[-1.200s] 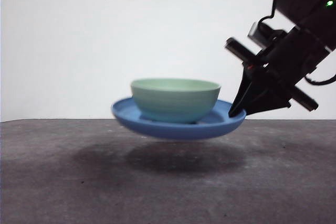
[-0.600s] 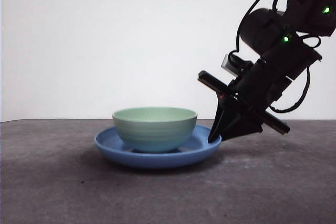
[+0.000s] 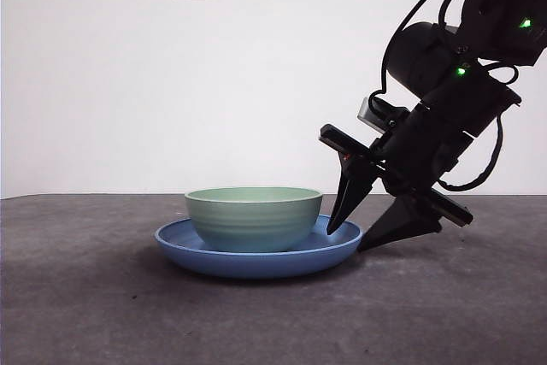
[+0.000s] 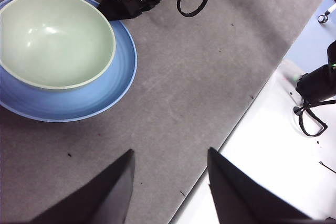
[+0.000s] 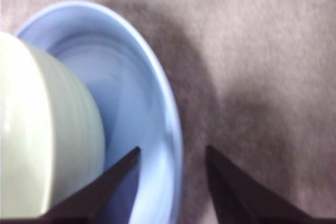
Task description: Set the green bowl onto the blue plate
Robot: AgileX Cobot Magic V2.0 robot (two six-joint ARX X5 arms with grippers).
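The right end effector (image 3: 352,239) straddles the plate (image 3: 256,261) rim, released — glossy, stiff, probably slippery; bowl (image 3: 254,218) sits inside.

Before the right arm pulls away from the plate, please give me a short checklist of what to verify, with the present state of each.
1. Green bowl sits inside the blue plate: ok.
2. Plate rests on the table, not lifted: ok.
3. Right end effector is open, its jaws on either side of the plate rim: ok.
4. Jaws free of the rim, no contact: cannot tell.
5. Bowl upright, rim level: ok.
6. Left end effector waits apart from the plate, open: ok.
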